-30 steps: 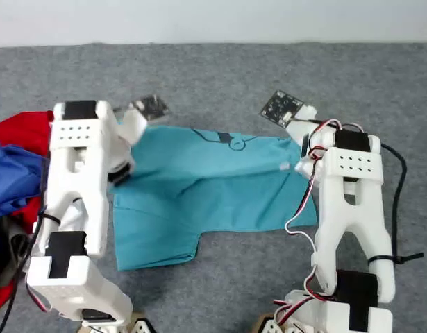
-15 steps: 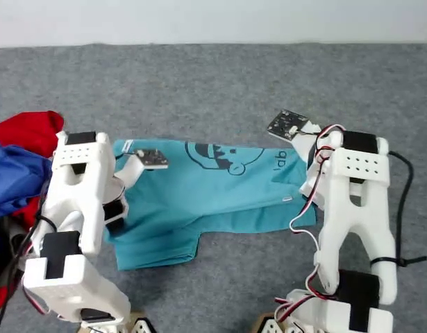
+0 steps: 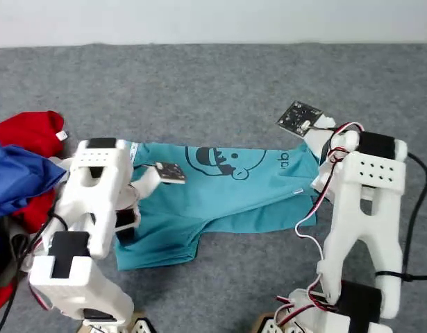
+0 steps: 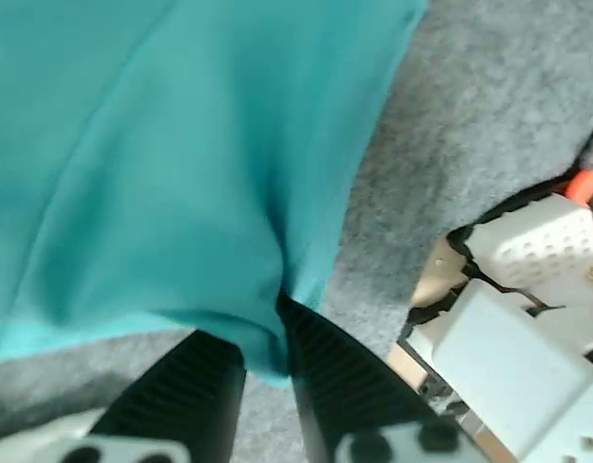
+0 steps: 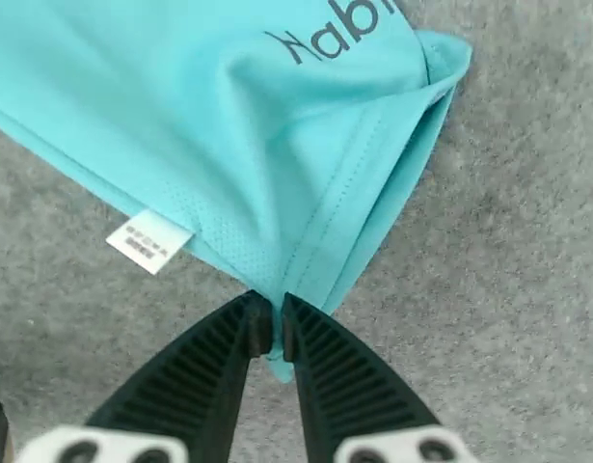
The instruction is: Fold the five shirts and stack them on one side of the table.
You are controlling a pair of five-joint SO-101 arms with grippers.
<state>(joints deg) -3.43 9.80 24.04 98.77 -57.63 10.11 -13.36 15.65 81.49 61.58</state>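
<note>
A teal shirt (image 3: 220,194) with a dark print lies spread on the grey carpet (image 3: 213,83) between my two arms. My left gripper (image 4: 267,352) is shut on a fold of the shirt's edge, with the cloth pinched between its black fingers (image 4: 339,371). My right gripper (image 5: 269,333) is shut on a hemmed corner of the same shirt (image 5: 277,145), near a white care label (image 5: 147,241). In the high view the left arm (image 3: 95,208) covers the shirt's left edge and the right arm (image 3: 362,201) stands at its right edge.
A heap of red (image 3: 29,135) and blue (image 3: 15,177) shirts lies at the table's left edge, beside the left arm. White arm parts (image 4: 527,318) show close by in the left wrist view. Bare carpet stretches behind the shirt.
Both arms have moved toward the front and to the right with the teal shirt held. The shirt's far edge came over with them, and more of the print now shows.
</note>
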